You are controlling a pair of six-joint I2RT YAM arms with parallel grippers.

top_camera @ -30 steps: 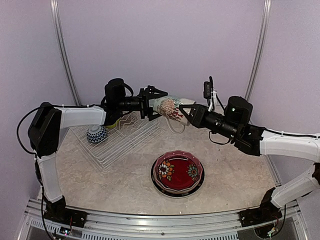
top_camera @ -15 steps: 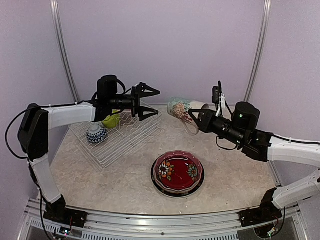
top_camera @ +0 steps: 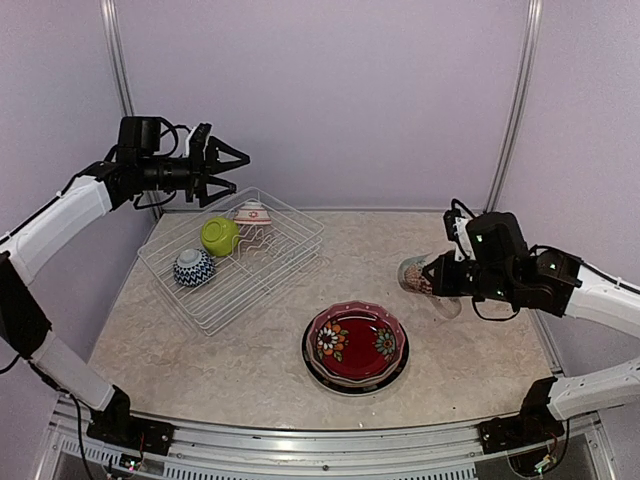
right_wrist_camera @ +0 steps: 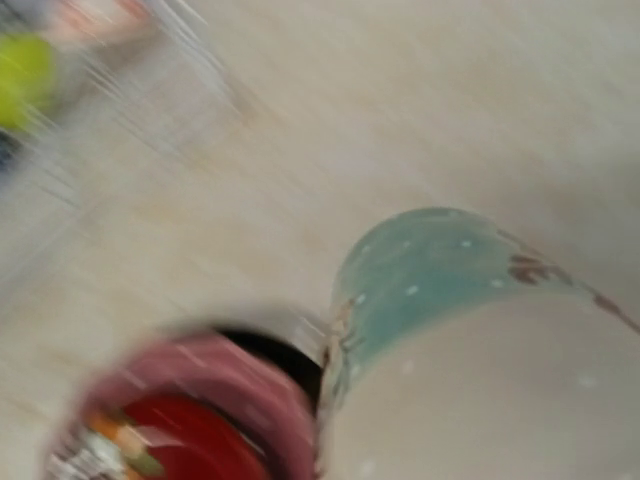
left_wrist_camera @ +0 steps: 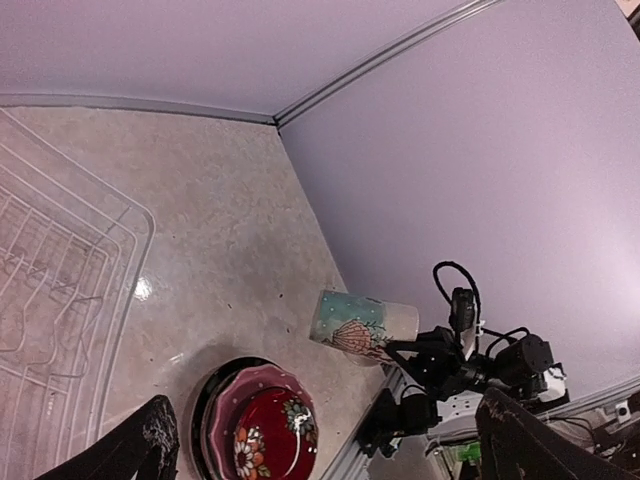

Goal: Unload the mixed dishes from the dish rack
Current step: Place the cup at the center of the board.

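The left pincer has pulled well away from the handover a second ago. Then it was at the cream patterned ceramic mug in mid-air past the far right corner of the white wire dish rack. Now it hangs high over the rack's back left corner with its jaws spread wide and nothing between them. The right pincer has carried the mug rightward and downward since then. It is clamped shut on the mug, which lies on its side with its teal base towards the rack, low over the right part of the speckled beige bench. The mug is clear of the bench, and the right wrist view is too smeared to show more than the mug and the plates below it. With the left arm gone from above the rack, a small red-and-white patterned bowl shows at the rack's back edge, where the arm hid it before. The lime green bowl and the blue-and-white bowl sit in the rack as they did. The red floral plate is unmoved on top of its stack on the bench, between the rack and the mug.
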